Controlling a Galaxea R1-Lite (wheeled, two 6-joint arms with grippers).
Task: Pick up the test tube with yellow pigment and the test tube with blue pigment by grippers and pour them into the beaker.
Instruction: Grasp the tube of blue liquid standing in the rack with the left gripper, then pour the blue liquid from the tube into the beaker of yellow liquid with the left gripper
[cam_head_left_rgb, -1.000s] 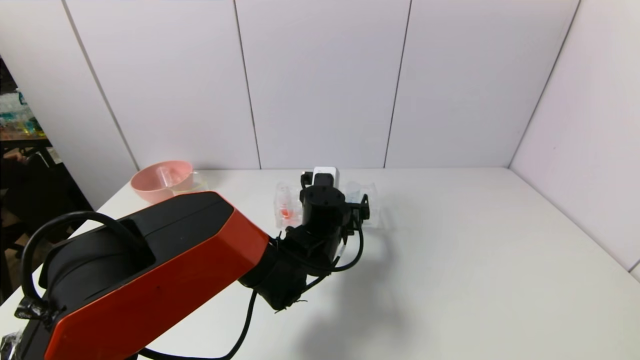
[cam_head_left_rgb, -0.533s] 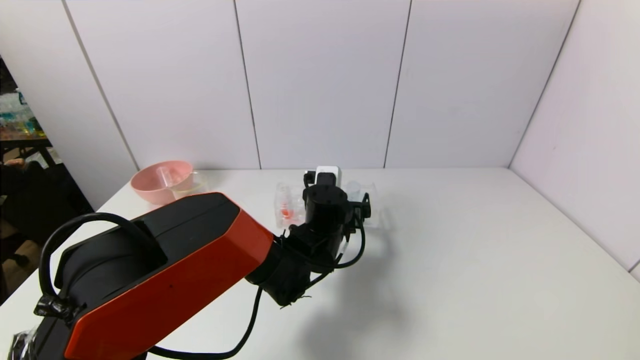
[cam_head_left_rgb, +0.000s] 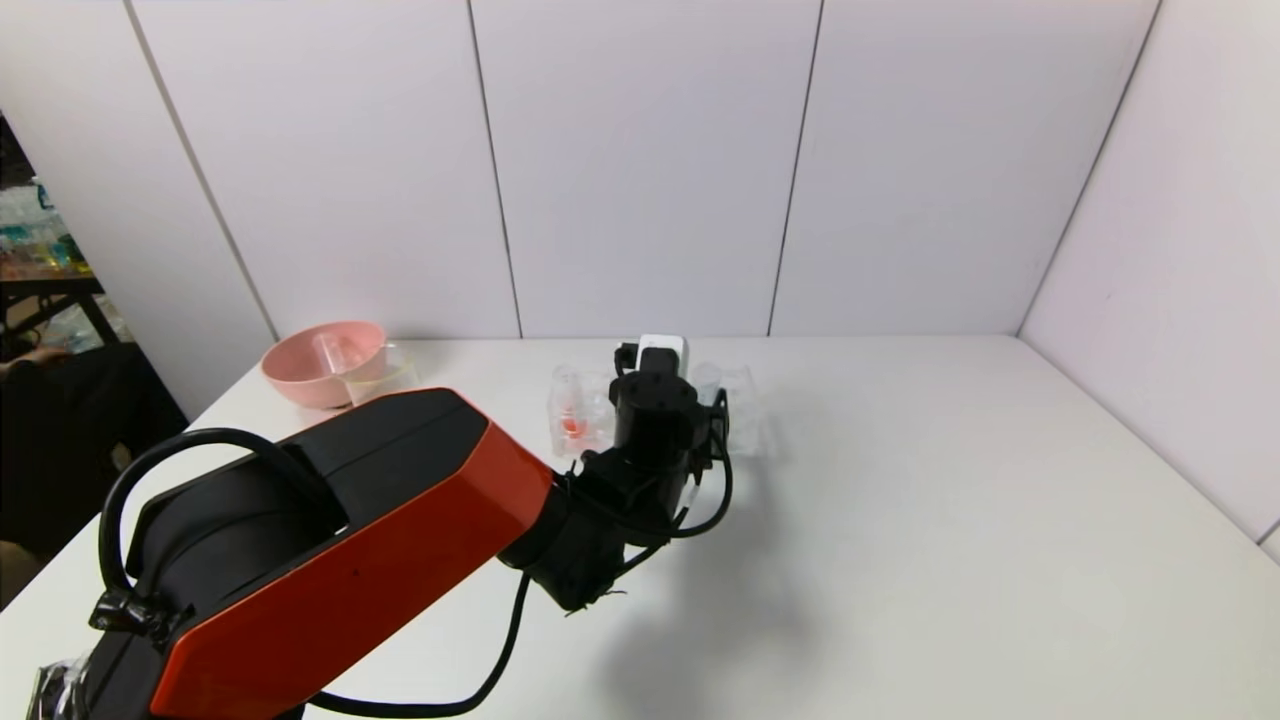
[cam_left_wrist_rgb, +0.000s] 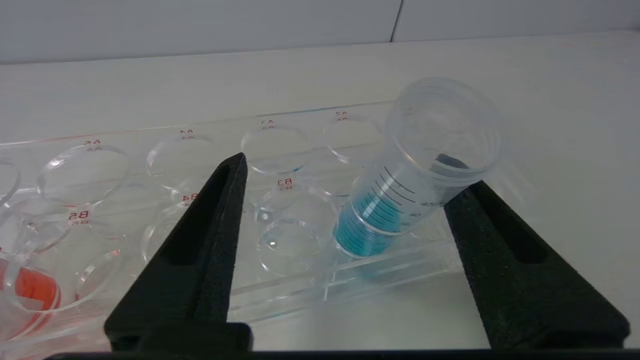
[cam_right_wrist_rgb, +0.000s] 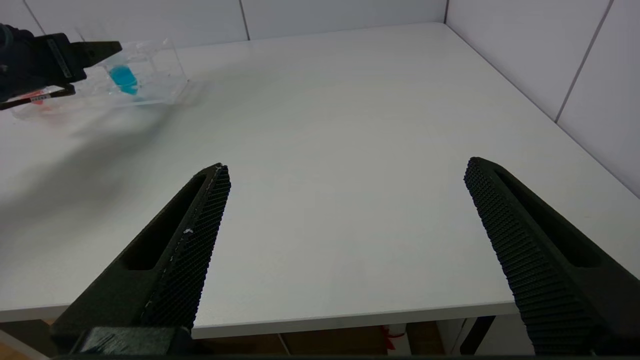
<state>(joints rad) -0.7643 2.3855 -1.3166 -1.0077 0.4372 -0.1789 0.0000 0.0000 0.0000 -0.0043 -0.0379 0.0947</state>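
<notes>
The left gripper straddles the blue tube in the rack, jaws apart, one touching it. Next: clamp and lift straight. The right gripper hangs parked, jaws wide.

Bright even overhead light, soft arm shadow on table (slight motion blur)

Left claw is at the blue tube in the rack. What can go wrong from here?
1. The blue tube leans in the clear rack, against one finger of the left claw; an uneven close may tip it further or spill.
2. Jaws straddle the rack's end; lifting the tilted tube could drag the rack.
3. The red-liquid tube stands in the same rack, so a jolt may slosh it.
</notes>
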